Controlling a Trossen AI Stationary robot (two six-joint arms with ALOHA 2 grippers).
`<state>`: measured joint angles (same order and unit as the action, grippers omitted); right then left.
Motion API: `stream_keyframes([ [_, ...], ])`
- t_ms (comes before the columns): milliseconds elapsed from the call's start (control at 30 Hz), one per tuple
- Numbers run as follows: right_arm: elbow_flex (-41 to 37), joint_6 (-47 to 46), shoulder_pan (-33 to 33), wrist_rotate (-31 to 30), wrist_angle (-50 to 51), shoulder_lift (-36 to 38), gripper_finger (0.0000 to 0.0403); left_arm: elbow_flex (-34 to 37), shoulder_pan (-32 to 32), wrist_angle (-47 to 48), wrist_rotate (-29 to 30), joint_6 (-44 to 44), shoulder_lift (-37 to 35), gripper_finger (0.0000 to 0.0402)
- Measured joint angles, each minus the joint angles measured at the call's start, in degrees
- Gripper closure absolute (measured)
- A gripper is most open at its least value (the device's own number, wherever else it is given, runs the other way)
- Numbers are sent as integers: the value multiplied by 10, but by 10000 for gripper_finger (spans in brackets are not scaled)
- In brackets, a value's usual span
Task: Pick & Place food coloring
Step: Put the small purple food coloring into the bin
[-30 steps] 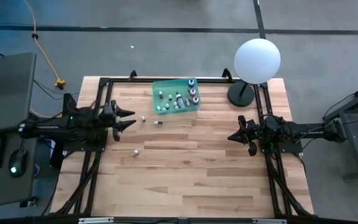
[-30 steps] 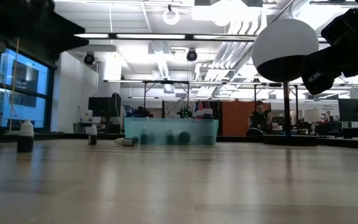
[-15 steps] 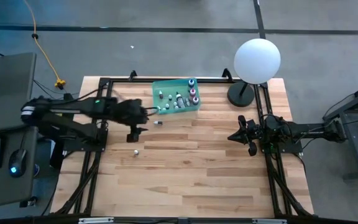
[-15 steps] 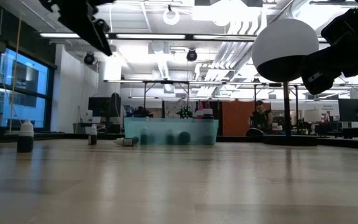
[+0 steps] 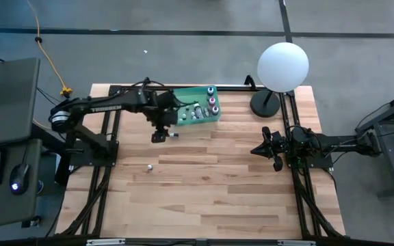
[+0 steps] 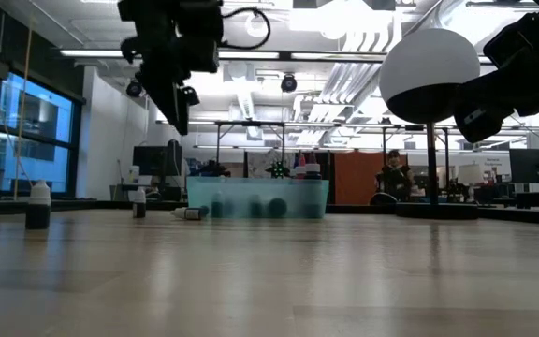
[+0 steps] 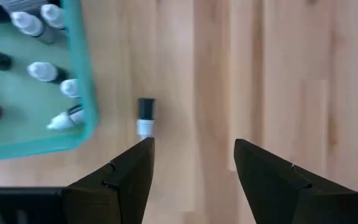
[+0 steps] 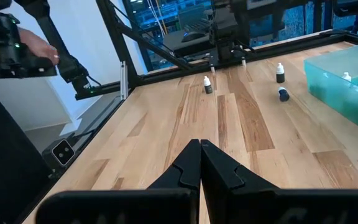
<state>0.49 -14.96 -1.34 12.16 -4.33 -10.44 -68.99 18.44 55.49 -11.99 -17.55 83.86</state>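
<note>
Left gripper (image 5: 157,138) swung from left table edge to upper-centre of high view, now above small dark food-coloring bottle with white cap (image 5: 174,134) lying on its side on pale wood-plank table (image 5: 217,184), just beside green translucent rectangular tray (image 5: 183,95). Fingers spread wide, holding nothing. Likely pre-grasp alignment.

Two more bottles stay loose: one upright (image 5: 149,166) (image 6: 138,202), one under arm. Right gripper (image 5: 257,149) parked mid-right, clenched, empty.

We are seeing a wooden table (image 5: 211,184) carrying a green tray (image 5: 183,99), with three loose food coloring bottles (image 5: 174,134) lying beside it.
</note>
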Motion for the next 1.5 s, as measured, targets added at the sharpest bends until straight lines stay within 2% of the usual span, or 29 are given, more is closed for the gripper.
stream_keyframes([
  [233, 0, 0, 0, 0, 0, 0, 402, 0, 31, -10, 1, -30, 46, 183],
  [500, 0, 0, 0, 0, 0, 0, 402, 0, 30, -69, 38, -33, 99, 183],
  [800, 0, 0, 0, 0, 0, 0, 402, 0, 22, -67, 58, -51, 144, 183],
  [1133, 0, 0, 0, 0, 0, 0, 402, 3, 18, -62, 55, -52, 158, 183],
  [1367, 0, 0, 0, 0, 0, 0, 402, 54, 18, -85, 61, -51, 158, 183],
  [1500, 0, 0, 0, 0, 0, 0, 402, 58, 18, -107, 61, -47, 158, 183],
])
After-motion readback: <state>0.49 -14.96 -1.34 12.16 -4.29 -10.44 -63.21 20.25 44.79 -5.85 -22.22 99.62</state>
